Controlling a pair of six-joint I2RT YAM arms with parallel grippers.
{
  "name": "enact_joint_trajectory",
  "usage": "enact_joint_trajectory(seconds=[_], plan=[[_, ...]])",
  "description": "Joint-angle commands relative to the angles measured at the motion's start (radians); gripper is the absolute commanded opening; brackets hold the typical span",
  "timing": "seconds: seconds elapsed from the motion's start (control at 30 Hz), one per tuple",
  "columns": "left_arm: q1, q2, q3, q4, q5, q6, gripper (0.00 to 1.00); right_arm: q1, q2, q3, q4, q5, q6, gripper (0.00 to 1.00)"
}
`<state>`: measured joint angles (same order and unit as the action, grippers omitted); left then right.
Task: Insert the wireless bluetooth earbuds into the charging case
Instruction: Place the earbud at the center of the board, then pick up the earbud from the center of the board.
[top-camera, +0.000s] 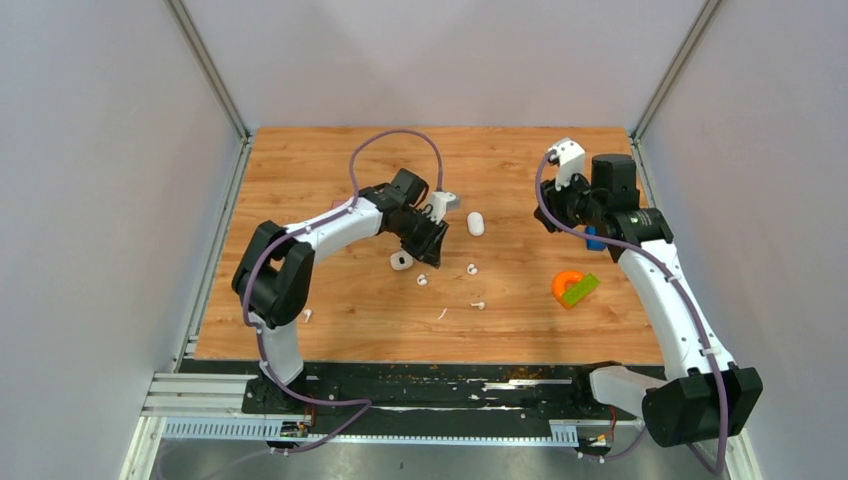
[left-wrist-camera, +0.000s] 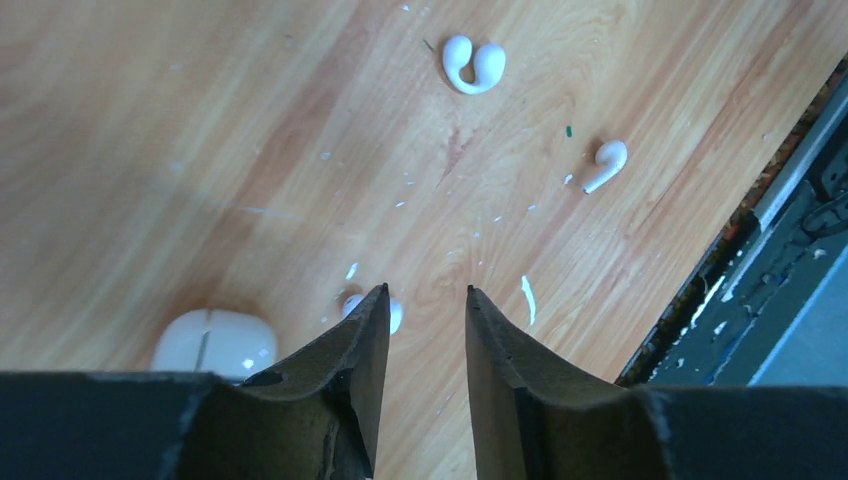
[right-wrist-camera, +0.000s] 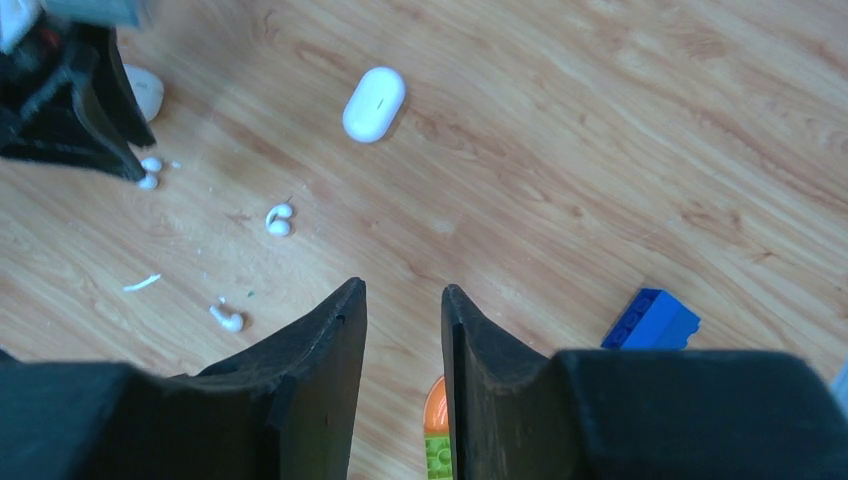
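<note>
Saw L gripper (left-wrist-camera: 427, 290) narrowly parted, empty, just left of case (top-camera: 475, 223), a bit nearer. Saw R gripper (right-wrist-camera: 403, 285) part-open too, empty, right of case. Found earbuds (left-wrist-camera: 605, 165) loose on table (top-camera: 300, 160), nearer than case; one by L fingertip.

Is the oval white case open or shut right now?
Shut: the oval case lies as one smooth closed shape, no lid raised.
</note>
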<state>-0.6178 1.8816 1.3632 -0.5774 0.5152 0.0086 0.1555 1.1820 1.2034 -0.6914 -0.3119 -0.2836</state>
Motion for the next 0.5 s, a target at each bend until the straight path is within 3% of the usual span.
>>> enact_joint_trajectory(seconds=[0.0,0.17,0.33,0.47], plan=[[0.046,-0.205,-0.036,0.053,-0.062,0.094,0.44,-0.002,-0.049,-0.077,0.044,-0.144,-0.103,0.34],[0.201,-0.372,-0.119,0.107,-0.108,0.003,0.57,0.045,-0.026,-0.129,0.058,-0.279,-0.247,0.36],[0.391,-0.482,-0.210,0.141,-0.155,-0.150,0.65,0.217,0.123,-0.077,0.094,-0.295,-0.355,0.35],[0.478,-0.541,-0.256,0.117,-0.155,-0.183,0.74,0.347,0.282,0.015,0.076,-0.355,-0.523,0.37]])
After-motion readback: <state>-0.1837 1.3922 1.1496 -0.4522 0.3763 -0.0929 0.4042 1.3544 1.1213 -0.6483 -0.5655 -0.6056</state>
